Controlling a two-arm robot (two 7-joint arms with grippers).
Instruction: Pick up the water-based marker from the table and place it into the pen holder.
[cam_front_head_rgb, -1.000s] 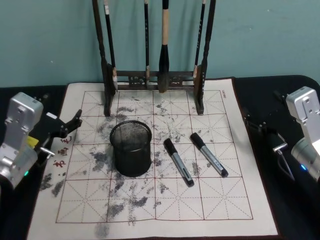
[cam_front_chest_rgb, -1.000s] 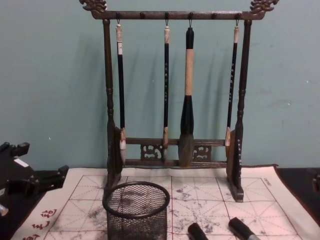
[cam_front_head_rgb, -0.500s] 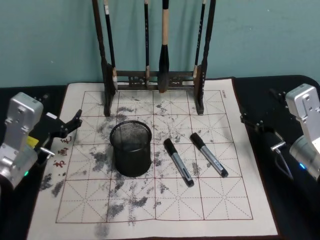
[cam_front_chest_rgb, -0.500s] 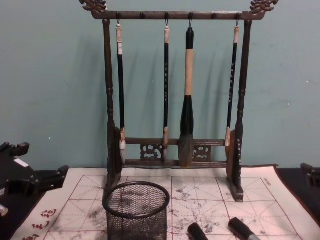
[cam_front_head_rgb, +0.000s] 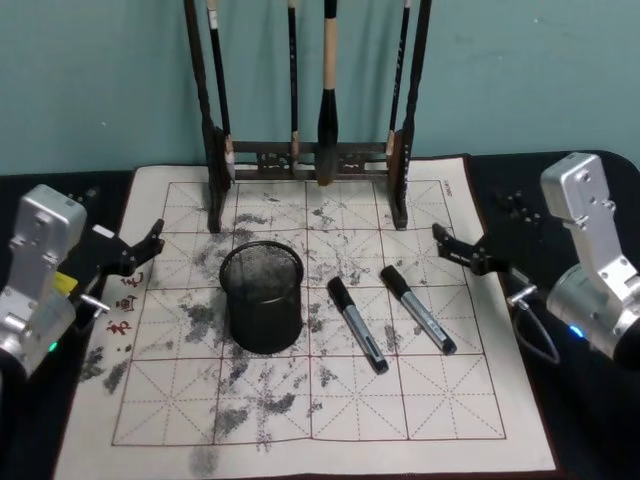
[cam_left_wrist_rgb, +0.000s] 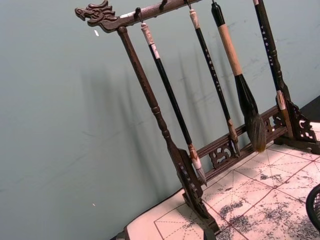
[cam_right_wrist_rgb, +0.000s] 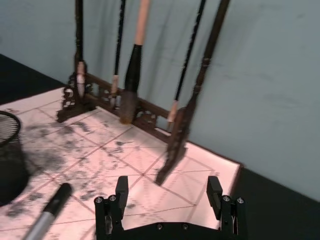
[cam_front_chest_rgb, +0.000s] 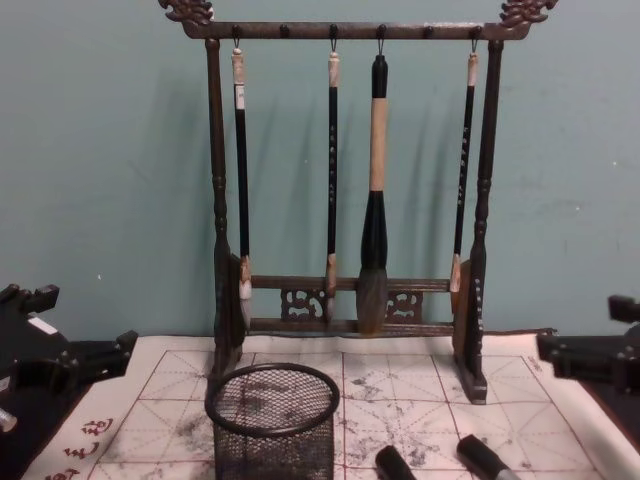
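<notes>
Hovering wide-open over the right edge of the cloth (cam_front_head_rgb: 330, 410), the right gripper (cam_front_head_rgb: 462, 250) held nothing; both markers (cam_front_head_rgb: 418, 309) lay unpicked beside the empty holder (cam_front_head_rgb: 262, 298), and the left gripper (cam_front_head_rgb: 140, 250) sat open at the left edge.

Pen holder (cam_front_head_rgb: 262, 298) sits left of centre on the cloth (cam_front_head_rgb: 300, 420), left marker (cam_front_head_rgb: 357, 324) just right of it, right marker (cam_front_head_rgb: 417, 308) further right. Brush rack (cam_front_head_rgb: 360, 152) stands behind, at the far edge.

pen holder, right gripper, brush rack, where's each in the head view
pen holder (cam_front_head_rgb: 262, 325): head view, mesh wall
right gripper (cam_front_head_rgb: 455, 250): head view, between its fingertips
brush rack (cam_front_head_rgb: 360, 155): head view, lower rail
</notes>
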